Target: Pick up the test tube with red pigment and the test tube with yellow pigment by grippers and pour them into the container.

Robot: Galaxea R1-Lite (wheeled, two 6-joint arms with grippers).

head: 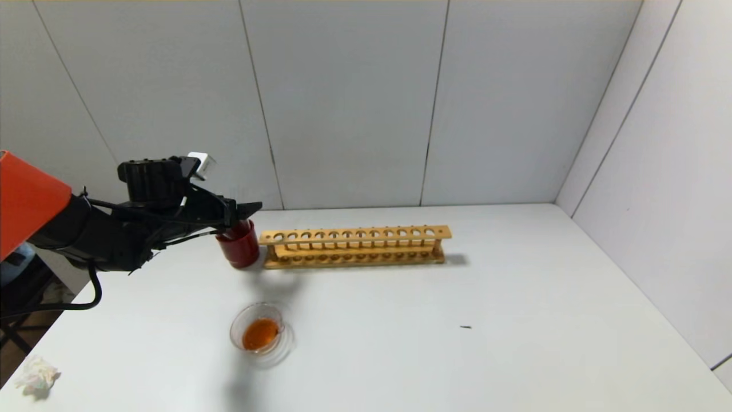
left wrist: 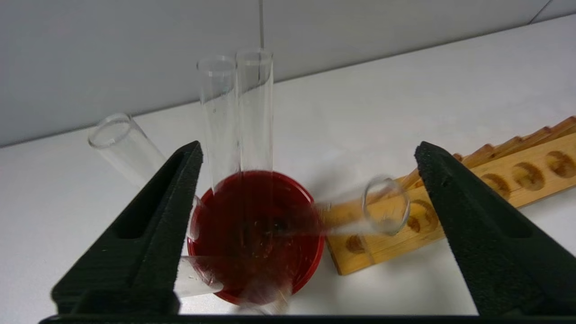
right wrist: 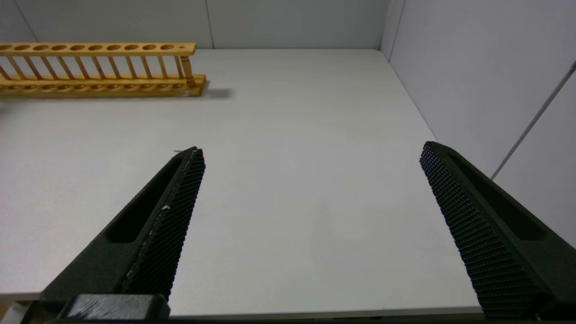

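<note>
My left gripper [left wrist: 308,153] hangs with its jaws spread wide and nothing between them, just above the dark red cup [head: 239,245], which stands at the left end of the wooden rack [head: 354,246] and holds several clear glass tubes [left wrist: 234,112] leaning at different angles. The container [head: 260,331] sits on the white table [head: 514,320] nearer to me, with orange liquid pooled in it. My right gripper [right wrist: 310,180] is parked, jaws wide apart, over bare table.
</note>
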